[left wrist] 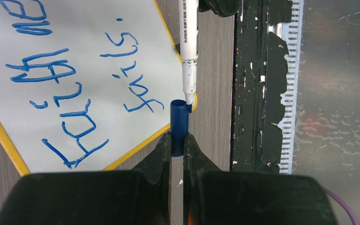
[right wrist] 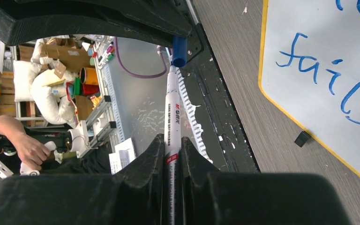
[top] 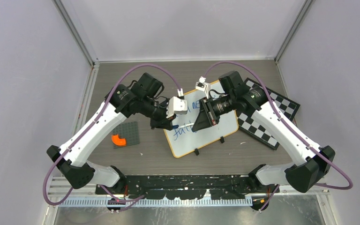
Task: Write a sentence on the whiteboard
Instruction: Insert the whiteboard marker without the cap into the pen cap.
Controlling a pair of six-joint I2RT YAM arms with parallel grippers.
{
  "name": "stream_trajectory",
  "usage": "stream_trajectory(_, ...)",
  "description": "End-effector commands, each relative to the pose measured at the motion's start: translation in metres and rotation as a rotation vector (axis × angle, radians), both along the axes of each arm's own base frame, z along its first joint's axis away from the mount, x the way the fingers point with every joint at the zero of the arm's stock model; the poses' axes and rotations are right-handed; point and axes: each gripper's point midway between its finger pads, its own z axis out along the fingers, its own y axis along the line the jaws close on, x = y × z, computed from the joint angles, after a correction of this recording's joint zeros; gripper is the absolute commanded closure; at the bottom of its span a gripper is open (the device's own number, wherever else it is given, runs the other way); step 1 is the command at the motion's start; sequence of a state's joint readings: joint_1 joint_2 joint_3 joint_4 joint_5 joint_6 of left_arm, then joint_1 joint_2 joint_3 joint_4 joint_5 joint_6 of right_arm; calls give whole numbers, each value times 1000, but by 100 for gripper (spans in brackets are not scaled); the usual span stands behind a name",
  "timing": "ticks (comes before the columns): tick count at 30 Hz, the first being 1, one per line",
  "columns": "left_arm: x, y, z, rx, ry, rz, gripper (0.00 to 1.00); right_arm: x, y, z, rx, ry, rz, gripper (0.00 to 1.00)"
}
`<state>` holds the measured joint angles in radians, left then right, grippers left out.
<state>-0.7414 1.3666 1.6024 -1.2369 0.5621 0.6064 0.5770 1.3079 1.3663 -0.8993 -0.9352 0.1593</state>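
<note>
Left tool point(left wrist: 178, 138) clamps a blue cap point(left wrist: 179, 119), right tool point(right wrist: 172, 141) a white marker point(right wrist: 173, 108) — both above the whiteboard point(top: 215, 134) on the brown counter point(top: 154, 161).

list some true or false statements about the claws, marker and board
1. The left claw is shut on the cap. True.
2. The right claw is empty. False: it is shut on the marker.
3. The whiteboard is blank. False: it bears blue writing.
4. The marker's tip is at the cap's open end. True.
5. The orange piece lies on the whiteboard. False: it lies on the gray mat.
</note>
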Motion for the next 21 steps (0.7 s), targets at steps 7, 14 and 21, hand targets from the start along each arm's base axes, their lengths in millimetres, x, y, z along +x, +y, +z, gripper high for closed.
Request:
stream_trajectory(7, -8, 3, 7, -12, -14, -26, 100, 2, 0, 17, 22, -79, 3, 100)
stream_trajectory(14, -14, 8, 6, -8, -13, -43, 100, 2, -1, 18, 22, -87, 3, 100)
stream_trajectory(21, -15, 10, 2, 4, -12, -58, 100, 1, 0, 23, 34, -84, 11, 100)
